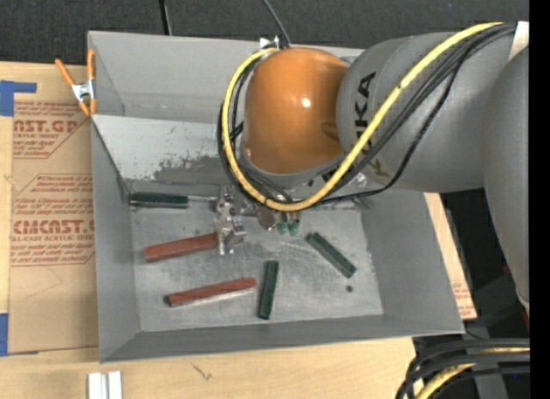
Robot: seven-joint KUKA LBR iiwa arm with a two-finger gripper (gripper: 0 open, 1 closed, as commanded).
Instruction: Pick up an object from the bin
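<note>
Orange wrist cover (pixel 296 109) on the arm bulges up closest to the lens, and below it the metal gripper (pixel 228 224) hangs low over the floor of the grey bin (pixel 112 182), left of centre; whether it is apart or together cannot be told. It sits at the right end of a red-brown stick (pixel 180 248), which lies flat with its long axis nearly left-to-right, the right end angled slightly toward the far wall. Another red-brown stick (pixel 210 292) and a dark green stick (pixel 268 289) lie nearer the front wall.
</note>
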